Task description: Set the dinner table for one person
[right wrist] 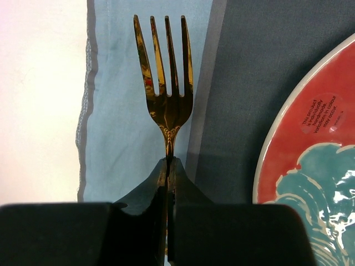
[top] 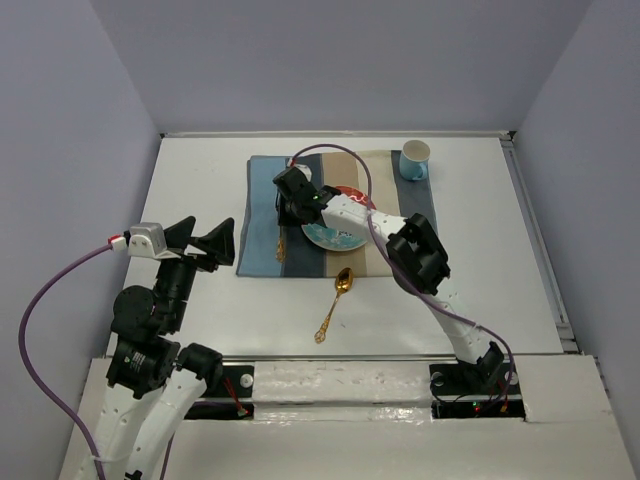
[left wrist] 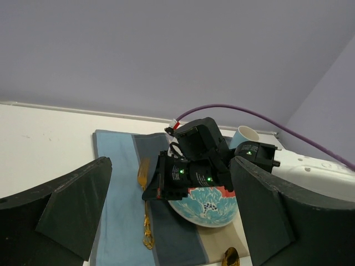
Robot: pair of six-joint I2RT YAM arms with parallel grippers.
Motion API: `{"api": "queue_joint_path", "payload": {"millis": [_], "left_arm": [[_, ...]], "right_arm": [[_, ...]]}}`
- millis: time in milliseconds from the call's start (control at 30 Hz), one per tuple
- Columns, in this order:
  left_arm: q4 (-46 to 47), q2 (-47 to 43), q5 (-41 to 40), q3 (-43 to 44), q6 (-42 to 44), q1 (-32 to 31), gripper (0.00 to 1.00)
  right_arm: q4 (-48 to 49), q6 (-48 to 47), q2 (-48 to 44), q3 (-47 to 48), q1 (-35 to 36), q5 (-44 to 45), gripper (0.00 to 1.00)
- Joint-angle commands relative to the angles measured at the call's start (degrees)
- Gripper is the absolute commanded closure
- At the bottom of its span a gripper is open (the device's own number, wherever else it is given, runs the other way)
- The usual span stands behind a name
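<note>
The white dinner table carries a blue, grey and tan striped placemat. A red and teal plate lies on the placemat. A gold fork lies left of the plate on the placemat, tines pointing away. My right gripper is shut on the fork's neck; it also shows in the top view. The fork's handle shows in the left wrist view. My left gripper is open and empty, off the placemat's left edge.
A gold spoon lies with its bowl at the placemat's near edge and its handle on the table. A light blue cup stands at the placemat's far right corner. A metal rail runs along the table's right edge.
</note>
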Motion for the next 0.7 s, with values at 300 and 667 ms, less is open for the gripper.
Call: {"api": "queue_joint_path", "payload": {"millis": [300,667], "left_arm": [[2.71,1.49,0.74,0.33,0.49,-0.46,0.01],[2.71,1.75,0.83,0.33,0.40,-0.46,0.01]], "right_arm": [[-1.95,-1.91,5.84,9.47,-1.45,2.76,0.98],[-2.13,-2.87,3.57,12.20,-1.45,1.36,0.60]]}}
